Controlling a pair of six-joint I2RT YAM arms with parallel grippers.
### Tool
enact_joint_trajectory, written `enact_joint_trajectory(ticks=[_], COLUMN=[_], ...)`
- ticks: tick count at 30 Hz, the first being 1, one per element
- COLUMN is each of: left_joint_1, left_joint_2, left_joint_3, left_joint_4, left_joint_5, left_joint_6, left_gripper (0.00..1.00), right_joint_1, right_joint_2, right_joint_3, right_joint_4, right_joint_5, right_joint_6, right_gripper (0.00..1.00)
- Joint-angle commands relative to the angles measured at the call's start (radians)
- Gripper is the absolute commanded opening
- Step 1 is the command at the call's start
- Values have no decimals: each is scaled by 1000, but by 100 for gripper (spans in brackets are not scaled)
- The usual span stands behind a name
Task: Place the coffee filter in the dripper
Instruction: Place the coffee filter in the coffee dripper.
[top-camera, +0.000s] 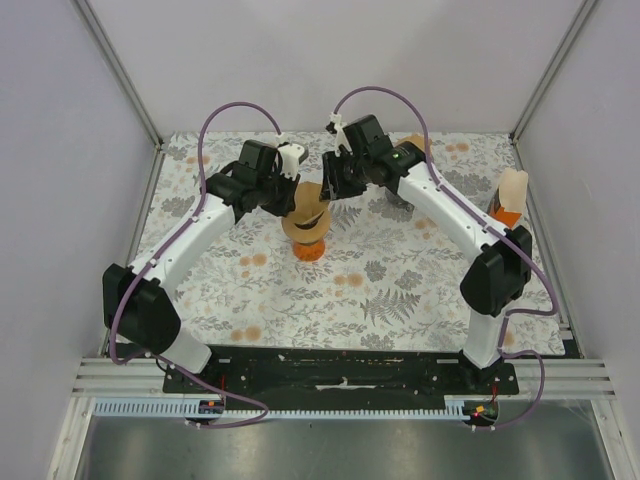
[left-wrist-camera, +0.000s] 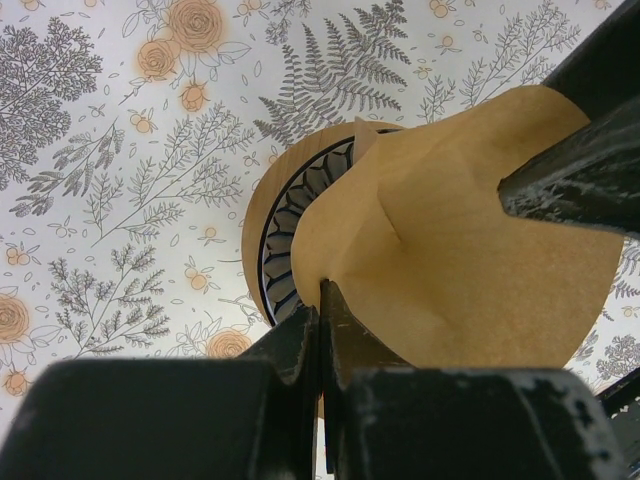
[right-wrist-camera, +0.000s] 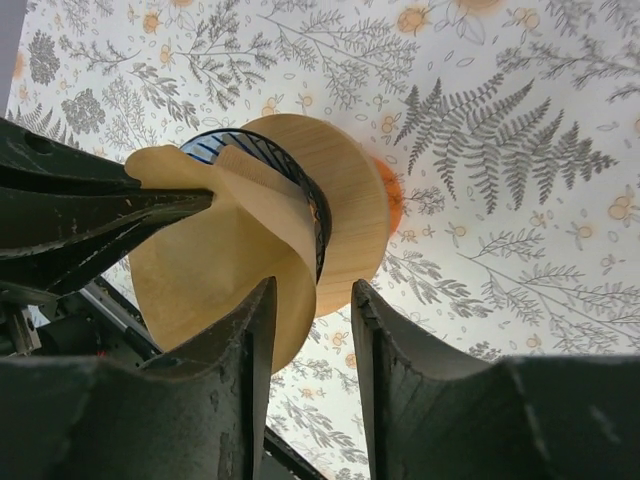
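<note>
My left jaws pinch the edge of the coffee filter (left-wrist-camera: 470, 250), which sits tilted over the dripper (left-wrist-camera: 285, 240) on the tabletop (left-wrist-camera: 90, 230). My right jaws stand spread just beside it.

No readable text, labels, brands or numbers in any of the three views — tablecloth (top-camera: 400, 290) print is only ferns and orange flowers, no lettering.

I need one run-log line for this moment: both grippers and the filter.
left gripper: shut on brown paper coffee filter | right gripper: open, beside filter | filter: at mouth of wooden-collared black-ribbed dripper, not seated
</note>
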Motion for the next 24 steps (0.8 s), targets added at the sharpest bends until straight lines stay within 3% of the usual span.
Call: enact_joint_trajectory(ticks=[1, 4, 7, 11, 13, 22, 24], left_joint_1=[-1, -1, 0, -1, 2, 2, 4], left_joint_2=[-30, -28, -25, -21, -21, -35, -36], left_joint_3=[-8, -5, 3, 20, 24, 44, 60], left_joint_4=[11, 16, 10, 4, 4, -10, -18], left_joint_5=[30, 24, 12, 15, 19, 56, 65], left_joint_6=[-32, -38, -41, -41, -42, -69, -64], left_gripper=[2, 2, 2, 2, 2, 2, 9], right_joint_1=[-12, 3, 35, 44, 44, 51, 63], right_joint_2=[-102, -145, -174, -142, -115, 13, 33], right_joint_3=[67, 27, -33, -87, -94, -39, -13], right_joint_4=[72, 133, 198, 270, 269, 168, 132], right_joint_5=[-16, -23, -35, -162, -165, -75, -44], right_joint_6=[-45, -47, -42, 51, 85, 96, 58], right_gripper=[44, 43, 29, 10, 5, 0, 0])
